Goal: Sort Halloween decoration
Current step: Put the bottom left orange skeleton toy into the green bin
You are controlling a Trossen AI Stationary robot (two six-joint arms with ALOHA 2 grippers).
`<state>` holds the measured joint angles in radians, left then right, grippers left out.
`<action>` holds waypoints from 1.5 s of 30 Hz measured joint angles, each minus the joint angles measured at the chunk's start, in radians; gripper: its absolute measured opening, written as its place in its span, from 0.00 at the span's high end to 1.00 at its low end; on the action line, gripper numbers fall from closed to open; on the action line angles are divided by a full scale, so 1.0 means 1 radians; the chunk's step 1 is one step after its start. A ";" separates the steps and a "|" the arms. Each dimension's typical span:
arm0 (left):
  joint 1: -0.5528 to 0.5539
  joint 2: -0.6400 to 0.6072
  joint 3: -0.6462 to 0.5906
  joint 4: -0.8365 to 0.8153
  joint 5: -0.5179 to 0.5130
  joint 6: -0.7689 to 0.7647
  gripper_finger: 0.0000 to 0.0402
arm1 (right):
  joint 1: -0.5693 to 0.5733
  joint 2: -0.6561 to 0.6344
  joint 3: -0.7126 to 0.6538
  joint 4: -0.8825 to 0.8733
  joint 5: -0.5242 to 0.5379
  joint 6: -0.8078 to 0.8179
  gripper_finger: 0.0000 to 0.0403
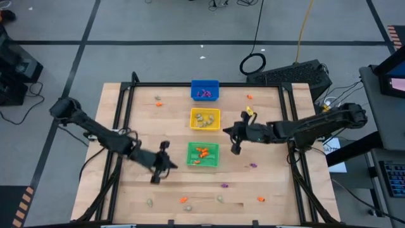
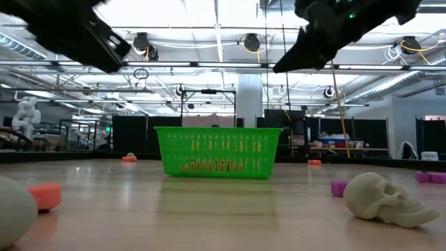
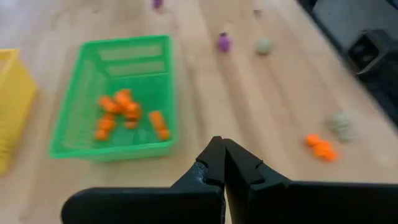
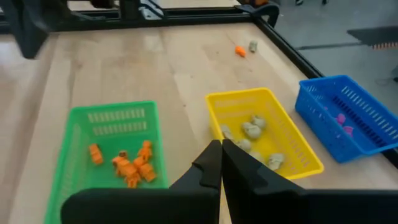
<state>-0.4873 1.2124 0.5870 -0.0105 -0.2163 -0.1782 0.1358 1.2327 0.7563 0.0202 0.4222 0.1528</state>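
High view: three bins in a row mid-counter, blue bin [image 1: 204,90] w/ purple trinkets [image 1: 203,94], yellow bin [image 1: 205,119] w/ beige ones, green bin [image 1: 203,155] w/ orange. Strays lie near the counter edges. Left gripper [image 1: 156,175] beside green, right gripper [image 1: 235,147] near yellow.

Wrist views: both jaws pinched tight, holding nothing.

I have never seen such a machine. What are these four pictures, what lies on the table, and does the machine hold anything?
It is a robot with two dark arms at a wooden table. One picture looks down from above, one looks level across the tabletop, and two come from cameras on the wrists. Three bins stand in a row: the blue bin with purple trinkets, the yellow bin with pale ones, the green bin with orange ones. More trinkets lie scattered, including a pale skull. The left gripper and right gripper are both shut and empty.
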 joint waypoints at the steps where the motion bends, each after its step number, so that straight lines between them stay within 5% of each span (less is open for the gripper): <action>1: -0.041 0.015 0.012 -0.003 -0.033 -0.032 1.00 | 0.018 0.000 0.000 -0.002 0.018 0.000 1.00; 7: -0.193 0.217 0.124 -0.010 -0.152 -0.188 1.00 | 0.090 0.008 0.000 0.014 0.101 0.015 1.00; 16: -0.264 0.504 0.363 -0.007 -0.159 -0.310 0.98 | 0.155 0.008 0.000 0.014 0.106 0.019 1.00; 28: -0.281 0.661 0.482 -0.158 -0.151 -0.607 0.62 | 0.202 0.008 0.000 0.006 0.106 0.019 1.00; 32: -0.281 0.704 0.482 -0.169 -0.120 -0.651 0.57 | 0.207 0.008 0.000 0.006 0.106 0.018 1.00; 38: -0.279 0.726 0.487 -0.224 -0.131 -0.678 0.63 | 0.207 0.008 0.000 0.006 0.106 0.012 1.00; 45: -0.278 0.728 0.486 -0.245 -0.133 -0.624 0.94 | 0.207 0.008 0.000 0.006 0.106 0.011 1.00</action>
<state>-0.7654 1.9400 1.0729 -0.2559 -0.3496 -0.8025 0.3427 1.2407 0.7559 0.0261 0.5285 0.1642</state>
